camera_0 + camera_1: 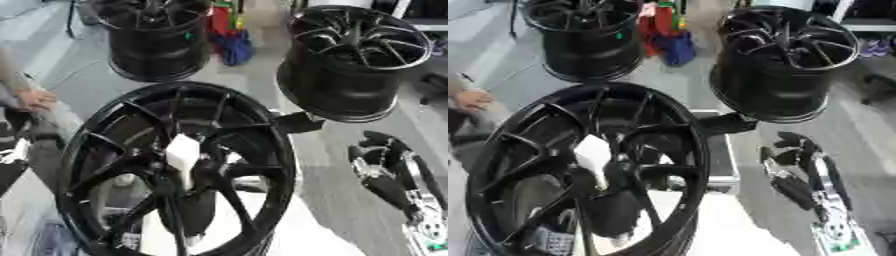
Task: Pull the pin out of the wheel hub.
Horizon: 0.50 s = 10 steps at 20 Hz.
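Note:
A large black spoked wheel hub (96, 145) stands tilted in front of me, filling the lower left. A white pin (182, 154) sticks out at its centre, where the spokes meet. My right hand (383, 167), black with silver parts, hangs to the right of the hub, well apart from it. Its fingers are relaxed and hold nothing. My left hand is most likely the dark shape with a white patch (14, 150) at the left edge.
Two more black wheel hubs stand on the grey floor behind, one at the back left (157, 40) and one at the back right (354, 60). Red and blue items (229, 40) lie between them. A person's hand (35, 99) shows at the left edge.

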Tool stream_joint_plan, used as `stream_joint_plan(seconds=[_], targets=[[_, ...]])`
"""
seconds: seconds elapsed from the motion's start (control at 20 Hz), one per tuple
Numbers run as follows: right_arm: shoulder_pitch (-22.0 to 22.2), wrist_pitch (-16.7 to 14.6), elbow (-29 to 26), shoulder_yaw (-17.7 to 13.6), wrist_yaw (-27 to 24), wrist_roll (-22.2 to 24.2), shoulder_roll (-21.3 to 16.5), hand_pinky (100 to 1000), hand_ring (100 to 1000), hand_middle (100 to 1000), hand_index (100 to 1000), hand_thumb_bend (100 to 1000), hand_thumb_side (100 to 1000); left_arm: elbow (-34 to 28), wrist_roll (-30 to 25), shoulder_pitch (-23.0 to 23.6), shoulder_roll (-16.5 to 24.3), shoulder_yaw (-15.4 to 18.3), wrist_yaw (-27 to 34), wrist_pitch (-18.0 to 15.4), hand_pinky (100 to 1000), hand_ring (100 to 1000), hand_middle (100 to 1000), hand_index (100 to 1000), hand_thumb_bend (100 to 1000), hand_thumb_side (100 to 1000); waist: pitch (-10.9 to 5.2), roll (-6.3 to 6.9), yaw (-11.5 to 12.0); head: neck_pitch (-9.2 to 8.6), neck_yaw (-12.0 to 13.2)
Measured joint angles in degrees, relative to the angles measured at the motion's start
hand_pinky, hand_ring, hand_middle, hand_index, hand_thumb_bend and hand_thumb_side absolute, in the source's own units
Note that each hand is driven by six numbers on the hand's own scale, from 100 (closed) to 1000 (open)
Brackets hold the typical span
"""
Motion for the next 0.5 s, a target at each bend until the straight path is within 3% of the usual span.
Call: stream_joint_plan(seconds=[0.25, 0.5], targets=[[-0.5, 0.2, -0.7, 0.0, 0.0, 0.2, -1.2, 632, 575, 640, 791, 276, 328, -0.1, -0.1, 0.0, 0.0, 0.0, 0.0, 0.0, 571, 592, 617, 712, 421, 221, -0.03, -0.13, 0.2, 0.0, -0.1], [-2.2, 1.3, -4.7, 0.3, 0.1, 1.6, -8.6, 649, 585, 652, 804, 279, 313, -0.1, -0.3, 0.0, 0.0, -0.1, 0.0, 0.1, 570, 592, 617, 712, 421, 220, -0.38, -0.54, 0.6, 0.03, -0.3]])
